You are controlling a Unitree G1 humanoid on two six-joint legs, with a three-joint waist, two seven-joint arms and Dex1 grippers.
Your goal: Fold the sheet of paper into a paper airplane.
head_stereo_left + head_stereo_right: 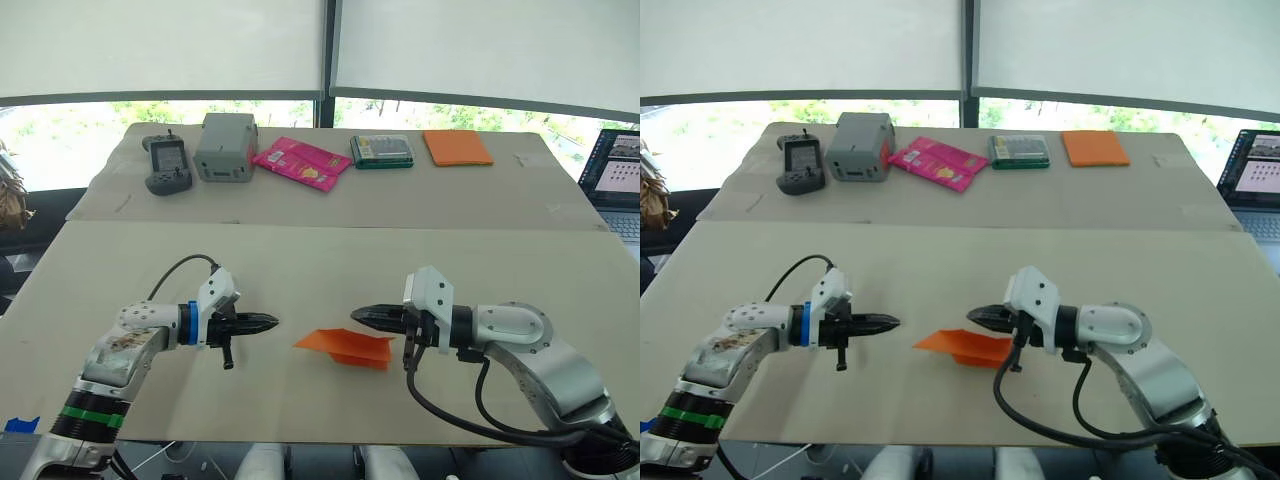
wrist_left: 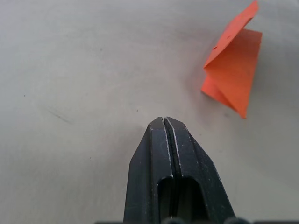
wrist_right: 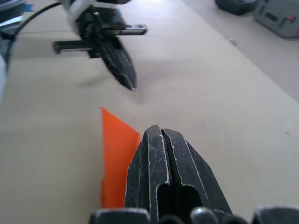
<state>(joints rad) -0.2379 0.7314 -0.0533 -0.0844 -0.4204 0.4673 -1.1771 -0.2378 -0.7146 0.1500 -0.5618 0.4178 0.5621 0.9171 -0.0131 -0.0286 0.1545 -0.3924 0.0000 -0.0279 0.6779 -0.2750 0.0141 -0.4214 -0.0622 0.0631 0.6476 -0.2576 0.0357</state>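
The bright orange paper airplane [image 1: 346, 346] lies folded into a pointed dart on the near table, between my two grippers. Its tip points toward my left gripper [image 1: 272, 322], which hovers shut and empty a short way to its left. My right gripper [image 1: 356, 316] is shut too, with nothing in it, just above the paper's far right part. The left wrist view has the folded paper [image 2: 233, 65] ahead of the shut fingers [image 2: 168, 154]. From the right wrist, the paper [image 3: 117, 154] lies beside the shut fingers [image 3: 161, 163], with the left gripper [image 3: 126, 77] beyond.
The far table carries a handheld controller [image 1: 166, 165], a grey box [image 1: 226, 146], a pink packet [image 1: 301, 162], a green case [image 1: 381, 151] and a thick orange pad [image 1: 457, 147]. A laptop [image 1: 618, 180] sits at the right edge.
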